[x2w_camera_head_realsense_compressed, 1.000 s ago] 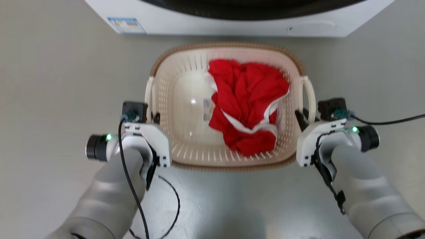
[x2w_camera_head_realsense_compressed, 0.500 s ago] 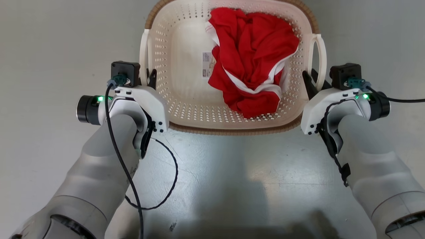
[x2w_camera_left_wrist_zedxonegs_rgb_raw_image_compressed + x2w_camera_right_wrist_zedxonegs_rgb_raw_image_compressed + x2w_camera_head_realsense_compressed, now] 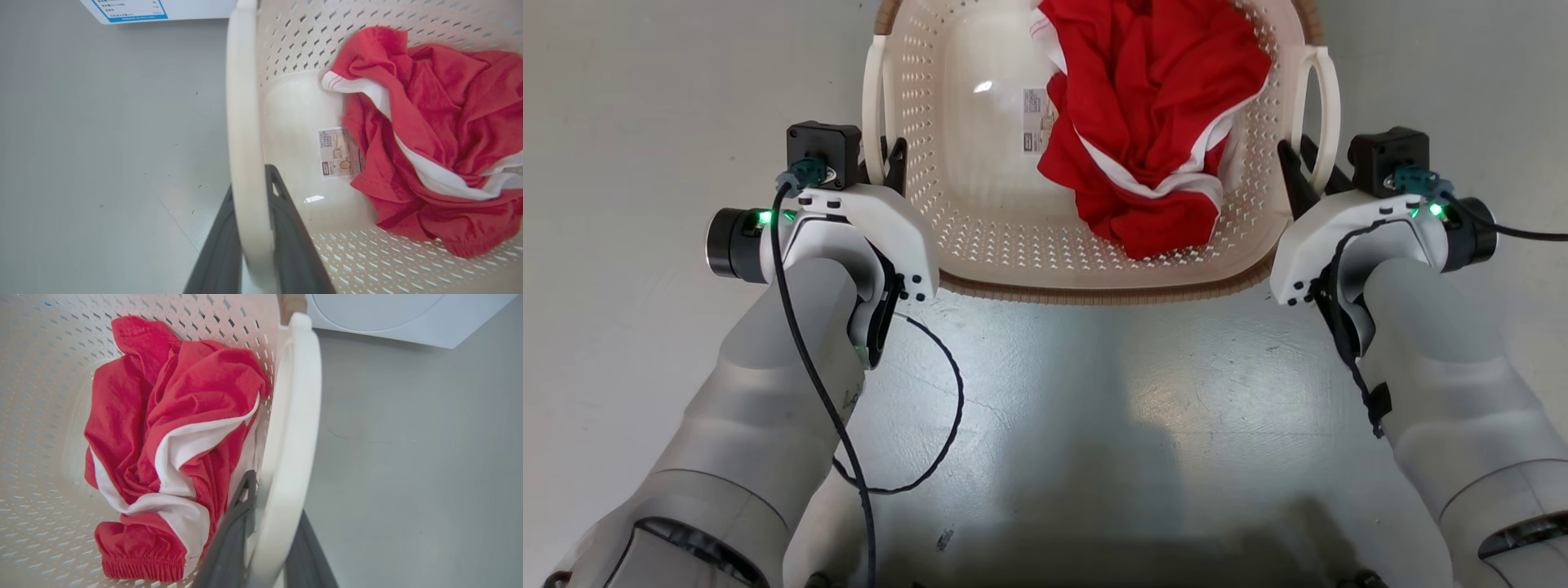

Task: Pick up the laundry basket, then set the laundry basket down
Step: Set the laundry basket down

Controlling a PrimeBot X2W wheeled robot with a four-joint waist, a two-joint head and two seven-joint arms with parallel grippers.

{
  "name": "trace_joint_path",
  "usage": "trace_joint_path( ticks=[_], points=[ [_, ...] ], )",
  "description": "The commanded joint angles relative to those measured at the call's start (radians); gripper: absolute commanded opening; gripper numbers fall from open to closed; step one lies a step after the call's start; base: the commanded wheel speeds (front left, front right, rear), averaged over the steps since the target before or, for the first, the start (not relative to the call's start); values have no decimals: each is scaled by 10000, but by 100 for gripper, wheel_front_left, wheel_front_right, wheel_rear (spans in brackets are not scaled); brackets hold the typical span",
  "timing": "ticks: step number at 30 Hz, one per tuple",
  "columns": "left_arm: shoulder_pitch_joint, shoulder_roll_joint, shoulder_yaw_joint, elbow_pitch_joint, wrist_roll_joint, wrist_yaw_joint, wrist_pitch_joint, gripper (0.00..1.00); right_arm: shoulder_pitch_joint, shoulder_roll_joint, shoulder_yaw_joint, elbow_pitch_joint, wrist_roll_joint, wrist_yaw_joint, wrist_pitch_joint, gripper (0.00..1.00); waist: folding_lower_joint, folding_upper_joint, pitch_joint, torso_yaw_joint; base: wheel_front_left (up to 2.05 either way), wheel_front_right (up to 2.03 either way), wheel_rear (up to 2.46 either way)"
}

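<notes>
A white paper sticker (image 3: 337,152) on the floor of the small cream-white perforated plastic laundry basket (image 3: 1094,292) carries a heading that looks like "RATTAN STORAGE BASKET". The rest of its print is too small to read. In the left wrist view, a blue-bordered label (image 3: 126,10) sits on the white washing machine (image 3: 388,314) beyond the basket, and its text is also unreadable. There is one basket with a brown woven-look rim and two cream loop handles, and it holds one crumpled red garment with white trim (image 3: 1152,122), heaped toward its right half and partly over the sticker. The basket is directly in front of the robot over the grey floor (image 3: 1094,425), mouth up. Its long axis runs left to right between the two arms, with a handle at each short end. The left gripper (image 3: 882,163) is clamped on the left handle (image 3: 243,122), one dark finger on either side of the loop. The right gripper (image 3: 1305,163) grips the right handle (image 3: 294,416) in the same way.
</notes>
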Motion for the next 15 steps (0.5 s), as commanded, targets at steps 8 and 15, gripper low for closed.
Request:
trace_joint_path(
  ticks=[8, 15],
  points=[
    [-175, -6, 488, -160, 483, -307, -120, 0, 280, 329, -156, -454, -377, 150, -10, 0, 0, 0, 180, 6, 0, 0, 0],
    [-222, -122, 677, 164, 669, -536, -120, 0, 437, 329, -301, -667, -381, 150, 120, 0, 0, 0, 287, -47, 0, 0, 0]
  ],
)
